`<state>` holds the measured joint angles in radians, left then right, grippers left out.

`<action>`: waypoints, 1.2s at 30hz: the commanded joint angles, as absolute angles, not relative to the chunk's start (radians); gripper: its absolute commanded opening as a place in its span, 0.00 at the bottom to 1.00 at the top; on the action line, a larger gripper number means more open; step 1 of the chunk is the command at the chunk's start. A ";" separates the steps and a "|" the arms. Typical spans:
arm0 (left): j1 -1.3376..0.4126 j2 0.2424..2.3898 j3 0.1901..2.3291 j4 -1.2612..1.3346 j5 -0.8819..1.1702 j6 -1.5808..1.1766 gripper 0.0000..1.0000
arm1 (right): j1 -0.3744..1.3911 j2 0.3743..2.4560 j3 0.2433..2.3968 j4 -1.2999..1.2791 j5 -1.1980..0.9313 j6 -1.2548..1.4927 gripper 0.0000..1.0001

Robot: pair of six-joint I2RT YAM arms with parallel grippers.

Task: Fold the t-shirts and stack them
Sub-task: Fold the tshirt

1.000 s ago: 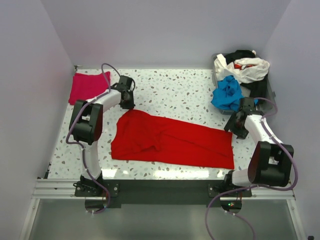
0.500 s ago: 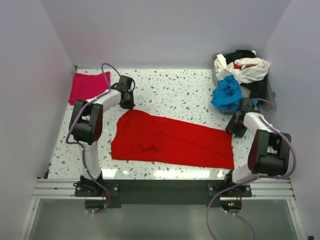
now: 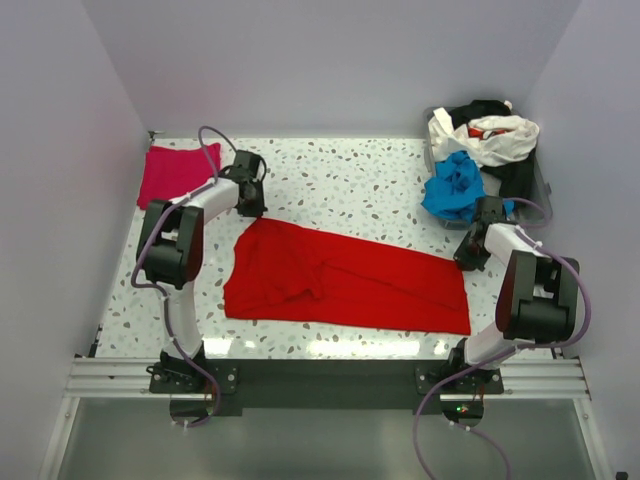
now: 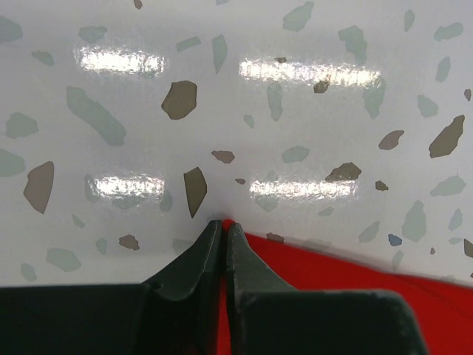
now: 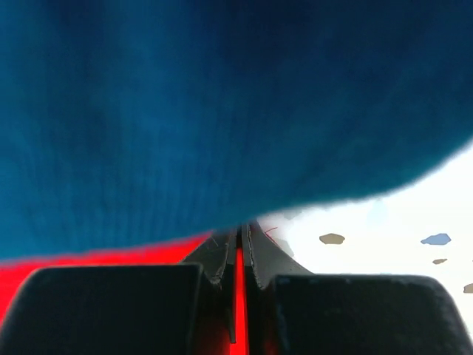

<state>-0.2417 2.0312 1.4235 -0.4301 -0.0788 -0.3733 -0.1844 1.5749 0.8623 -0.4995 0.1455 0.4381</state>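
Observation:
The large red t-shirt (image 3: 345, 280) lies spread across the middle of the table, bunched on its left half. My left gripper (image 3: 252, 210) is at its far left corner, and in the left wrist view the jaws (image 4: 224, 225) are shut with red cloth (image 4: 355, 285) pinched between them. At the shirt's far right corner my right gripper (image 3: 466, 257) is likewise shut (image 5: 241, 235) on red cloth (image 5: 74, 270). The blue t-shirt (image 3: 455, 187) hangs just beyond it and fills the upper right wrist view (image 5: 222, 111). A magenta t-shirt (image 3: 172, 172) lies folded at the far left.
A bin (image 3: 540, 180) at the far right holds the white (image 3: 495, 140) and black (image 3: 490, 108) t-shirts, with the blue one spilling over its near side. Walls close in the table on the left, back and right.
Both grippers have closed on the red shirt's far corners. The right arm's elbow has swung in toward the table, and the shirt's right edge has shifted slightly.

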 commanded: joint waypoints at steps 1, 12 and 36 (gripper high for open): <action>-0.216 2.022 1.439 -0.373 -0.086 -0.348 0.00 | -0.199 1.635 0.856 -0.471 0.213 0.442 0.00; -0.172 2.022 1.439 -0.356 -0.069 -0.331 0.00 | -0.218 1.628 0.862 -0.486 0.252 0.419 0.00; -0.098 1.994 1.462 -0.368 -0.110 -0.305 0.13 | -0.227 1.629 0.868 -0.502 0.259 0.408 0.00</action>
